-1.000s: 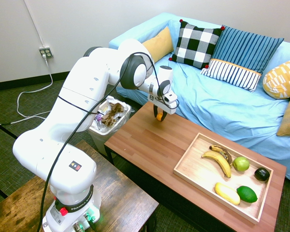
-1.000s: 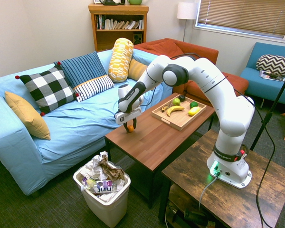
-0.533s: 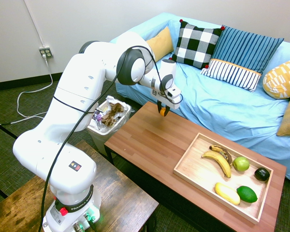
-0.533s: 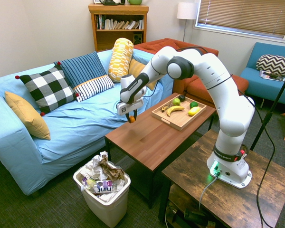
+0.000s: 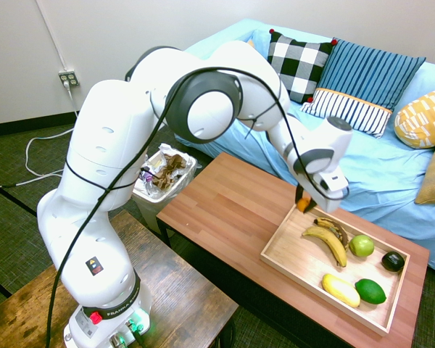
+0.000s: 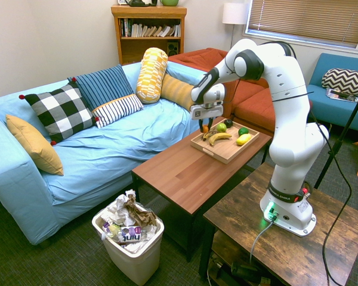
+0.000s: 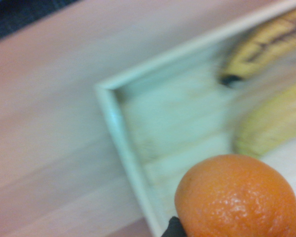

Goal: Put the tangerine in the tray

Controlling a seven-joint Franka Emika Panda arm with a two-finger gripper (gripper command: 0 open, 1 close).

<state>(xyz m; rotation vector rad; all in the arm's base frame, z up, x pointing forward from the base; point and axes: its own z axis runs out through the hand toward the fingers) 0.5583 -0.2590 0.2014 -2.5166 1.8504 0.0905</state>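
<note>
The tangerine (image 5: 302,205) is a small bright-orange fruit, and my gripper (image 5: 304,202) is shut on it. It hangs just above the light-wood tray's (image 5: 293,255) corner nearest the sofa and the table's middle. From the other side, the gripper (image 6: 205,126) stands over the tray's (image 6: 224,151) far left end with the tangerine (image 6: 206,128) between its fingers. In the wrist view the tangerine (image 7: 239,197) shows large over the tray's corner rim (image 7: 119,129).
In the tray lie two bananas (image 5: 328,238), a green apple (image 5: 361,246), a dark avocado (image 5: 393,261), a yellow fruit (image 5: 341,289) and a lime (image 5: 370,291). A blue sofa (image 5: 333,156) runs behind the table. A full waste bin (image 5: 163,177) stands at the table's left end.
The arm has swung from the table's end by the waste bin over to the tray, carrying the tangerine with it. The fruit in the tray has not moved.
</note>
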